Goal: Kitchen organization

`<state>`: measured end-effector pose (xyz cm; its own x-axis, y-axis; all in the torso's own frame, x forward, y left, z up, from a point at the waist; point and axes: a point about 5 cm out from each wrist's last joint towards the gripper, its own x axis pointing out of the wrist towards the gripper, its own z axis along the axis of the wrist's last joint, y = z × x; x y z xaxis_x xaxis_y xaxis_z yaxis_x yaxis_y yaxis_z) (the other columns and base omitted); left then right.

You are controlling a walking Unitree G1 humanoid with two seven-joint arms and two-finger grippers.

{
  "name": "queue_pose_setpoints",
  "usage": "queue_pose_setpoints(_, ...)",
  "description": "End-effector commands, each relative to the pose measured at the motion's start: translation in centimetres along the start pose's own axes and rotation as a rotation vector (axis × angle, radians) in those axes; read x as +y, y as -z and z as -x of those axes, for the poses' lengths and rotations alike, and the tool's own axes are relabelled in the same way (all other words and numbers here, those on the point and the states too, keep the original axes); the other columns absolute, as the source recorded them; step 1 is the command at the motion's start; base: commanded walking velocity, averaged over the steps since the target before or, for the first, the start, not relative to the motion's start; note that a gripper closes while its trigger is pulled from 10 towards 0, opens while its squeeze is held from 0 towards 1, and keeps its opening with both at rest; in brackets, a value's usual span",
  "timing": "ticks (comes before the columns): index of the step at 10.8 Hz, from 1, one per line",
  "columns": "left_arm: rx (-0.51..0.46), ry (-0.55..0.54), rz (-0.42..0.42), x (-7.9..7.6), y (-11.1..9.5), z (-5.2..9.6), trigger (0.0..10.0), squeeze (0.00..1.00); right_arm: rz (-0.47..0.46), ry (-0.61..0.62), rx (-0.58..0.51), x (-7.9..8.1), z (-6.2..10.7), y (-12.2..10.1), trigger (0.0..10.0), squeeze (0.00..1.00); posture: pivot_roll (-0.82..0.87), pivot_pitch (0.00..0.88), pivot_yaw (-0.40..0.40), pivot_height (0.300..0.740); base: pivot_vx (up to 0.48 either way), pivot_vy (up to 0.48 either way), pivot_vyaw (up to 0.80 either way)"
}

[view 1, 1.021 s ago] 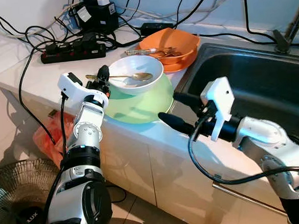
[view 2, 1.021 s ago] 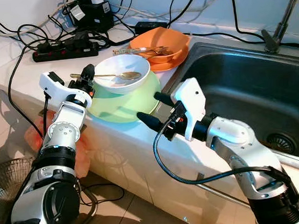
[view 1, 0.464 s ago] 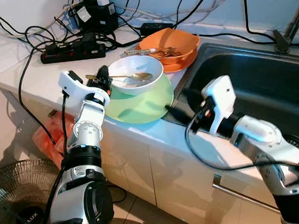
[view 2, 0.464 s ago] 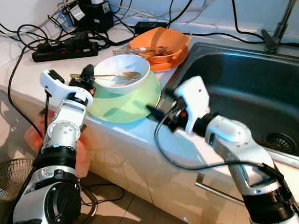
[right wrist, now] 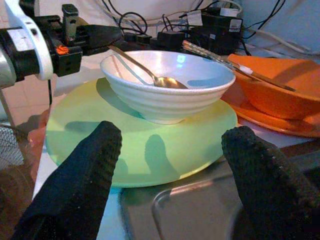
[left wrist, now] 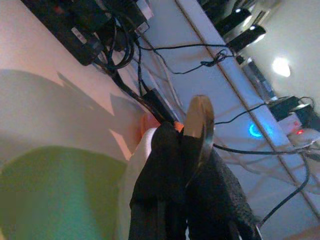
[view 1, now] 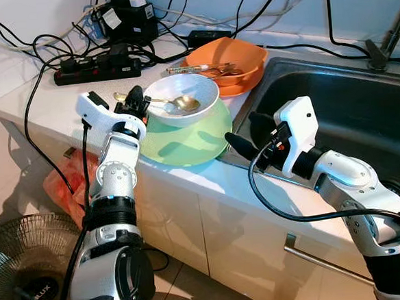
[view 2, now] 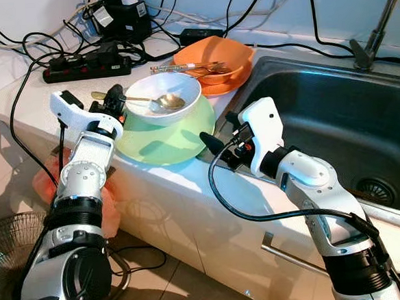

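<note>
**Spoon pinched at the bowl, other claw wide apart by the sink**

On the pale worktop [view 1: 38, 99], right at its front edge, sits a white ribbed ceramic bowl [view 1: 181, 96] stacked on a wide light-green plate [view 1: 185, 134]. A gold-coloured metal spoon [view 1: 173, 102] lies in the bowl with its scoop down inside and its handle poking out over the rim toward the robot's left. The left claw [view 1: 136, 101] has its two black fingers pressed together on that handle, just outside the bowl's rim; in the left wrist view you can see the fingers [left wrist: 165, 165] pinched tight with the handle's rounded end sticking up between them.

The right claw [view 1: 248, 134] hovers just beside the green plate's right edge, over the lip where the worktop meets the steel sink [view 1: 335, 113]. Its fingers are spread wide and hold nothing; the right wrist view looks between them straight at the bowl and plate, not touching either.

Behind the white bowl there's an orange plastic bowl [view 1: 228, 55] on an orange plate [view 1: 240, 87], with some cutlery [view 1: 204, 68] lying across it. Further back, a black power strip [view 1: 98, 68] and a tangle of black cables [view 1: 55, 43] run along the wall. A tap [view 1: 385, 44] stands at the sink's far corner. Down on the floor to the left: a wire fan grille [view 1: 25, 251] and a red plastic bag [view 1: 65, 187] against the cabinet.
</note>
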<state>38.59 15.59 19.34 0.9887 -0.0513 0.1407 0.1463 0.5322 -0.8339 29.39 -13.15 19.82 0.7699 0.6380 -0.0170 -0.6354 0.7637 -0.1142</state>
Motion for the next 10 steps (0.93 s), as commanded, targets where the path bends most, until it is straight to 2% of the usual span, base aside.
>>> queue_pose_setpoints(1,-0.017,0.013,0.014,-0.2,-0.6,0.2,0.0,0.0,0.013,0.015,-0.015,-0.3,-0.1,-0.4,10.0,0.0,0.0,0.043,0.082,0.74,0.0,0.0,0.0)
queue_pose_setpoints(4,-0.051,0.124,0.117,-1.3,-1.6,0.8,0.0,0.0,0.008,0.021,-0.018,-0.4,-0.2,-0.3,10.0,0.0,0.01,0.042,0.08,0.74,0.0,0.0,0.0)
queue_pose_setpoints(5,-0.043,0.199,0.175,-2.5,-1.6,0.9,0.0,0.0,-0.003,0.032,-0.024,-0.5,-0.3,-0.4,10.0,0.0,0.01,0.042,0.078,0.74,0.0,0.0,0.0)
queue_pose_setpoints(6,-0.013,0.297,0.279,-4.0,-1.1,1.1,0.0,0.0,-0.032,0.057,-0.04,-0.8,-0.5,-0.4,10.0,0.0,0.01,0.041,0.08,0.74,0.0,0.0,0.0)
queue_pose_setpoints(7,0.03,0.354,0.325,-4.9,-0.2,1.2,0.0,0.0,-0.107,0.096,-0.071,-1.2,-0.6,-0.6,10.0,0.0,0.01,0.041,0.08,0.74,0.0,0.0,0.0)
queue_pose_setpoints(8,0.045,0.372,0.338,-5.2,0.1,1.3,0.0,0.0,-0.143,0.113,-0.084,-1.4,-0.6,-0.6,10.0,0.0,0.01,0.041,0.082,0.74,0.0,0.0,0.0)
queue_pose_setpoints(9,0.138,0.441,0.381,-6.4,2.4,1.5,0.0,0.0,-0.408,0.202,-0.203,-2.5,-0.7,-1.3,10.0,0.0,0.0,0.04,0.091,0.74,0.0,0.0,0.0)
queue_pose_setpoints(10,0.188,0.449,0.404,-6.8,4.1,1.5,0.0,0.0,-0.616,0.243,-0.312,-3.1,-0.8,-2.0,10.0,0.0,0.0,0.041,0.094,0.74,0.0,0.0,0.0)
